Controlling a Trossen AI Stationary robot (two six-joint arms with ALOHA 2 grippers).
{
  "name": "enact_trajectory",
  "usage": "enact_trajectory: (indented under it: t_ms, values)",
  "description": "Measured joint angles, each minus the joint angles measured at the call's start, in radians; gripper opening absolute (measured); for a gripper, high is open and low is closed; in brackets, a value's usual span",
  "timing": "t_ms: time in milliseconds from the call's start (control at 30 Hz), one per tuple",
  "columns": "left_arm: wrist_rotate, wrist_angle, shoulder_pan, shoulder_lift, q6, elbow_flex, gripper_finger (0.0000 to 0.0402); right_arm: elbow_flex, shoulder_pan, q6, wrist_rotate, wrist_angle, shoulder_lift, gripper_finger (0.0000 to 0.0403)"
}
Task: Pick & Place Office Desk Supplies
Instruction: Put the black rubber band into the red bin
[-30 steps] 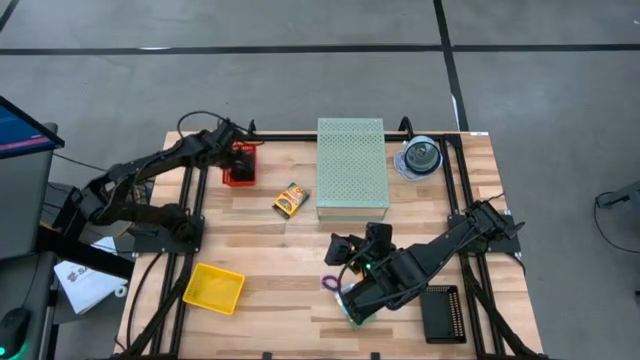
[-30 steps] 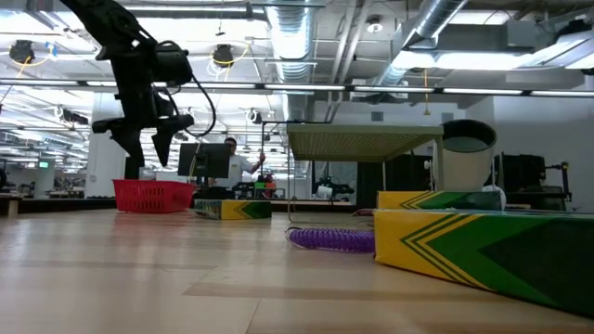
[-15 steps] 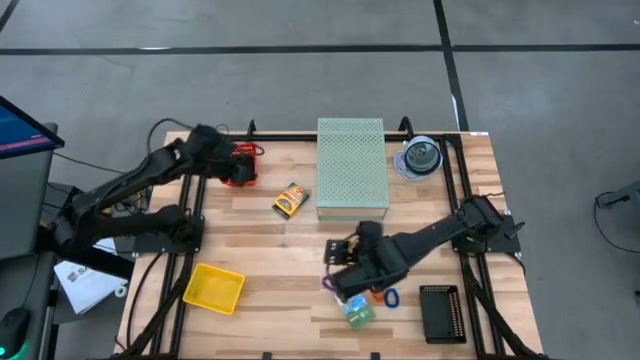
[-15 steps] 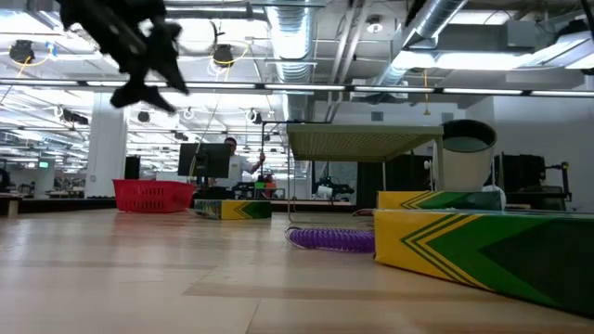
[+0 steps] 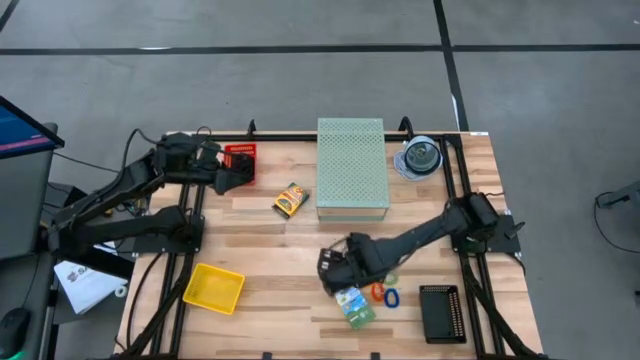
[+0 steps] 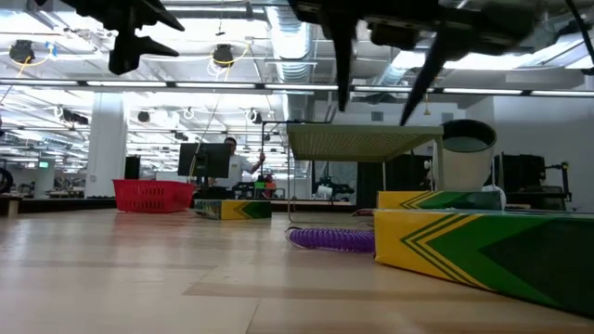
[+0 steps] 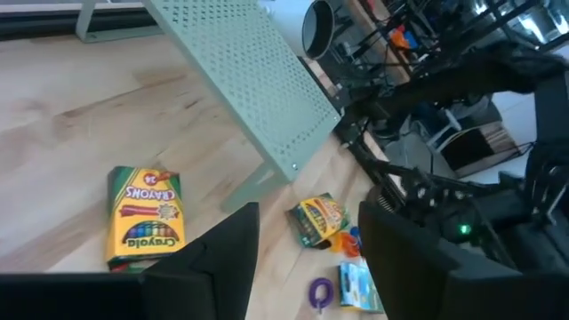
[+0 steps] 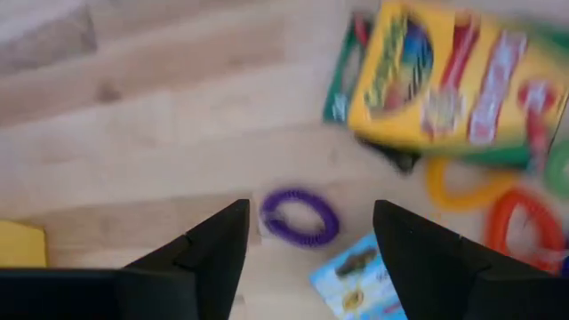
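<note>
Hovering over the near middle of the wooden table [image 5: 270, 250], the right gripper [image 8: 307, 233] is hanging with fingers spread wide and empty above a small purple coiled elastic loop [image 8: 300, 217], which is lying flat beside a yellow crayon box [image 8: 462, 80]. That loop is probably light, soft and springy; pinching across one side of its ring looks safest. The left gripper [image 5: 240, 174], open and empty, is waiting by the red basket [image 5: 241, 152].

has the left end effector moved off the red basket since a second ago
No. In the high view the left end effector is still over the red basket's near side; it has mainly risen higher above the table.
</note>
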Motion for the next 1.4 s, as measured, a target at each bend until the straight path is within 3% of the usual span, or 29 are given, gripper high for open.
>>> enact_trajectory:
  t_ms: [167,433,1400]
  values:
    - [-0.001,0.004,0.0,0.018,-0.007,0.0,0.0178,-0.068,0.045,0.168,0.029,0.029,0.041,0.0196]
    - [0.012,0.04,-0.017,0.049,-0.026,0.0,0.0176,-0.052,0.026,0.178,0.041,0.069,0.131,0.0153]
    - [0.02,0.056,-0.066,0.082,-0.06,0.0,0.0172,-0.047,0.042,0.183,0.004,-0.041,0.165,0.0164]
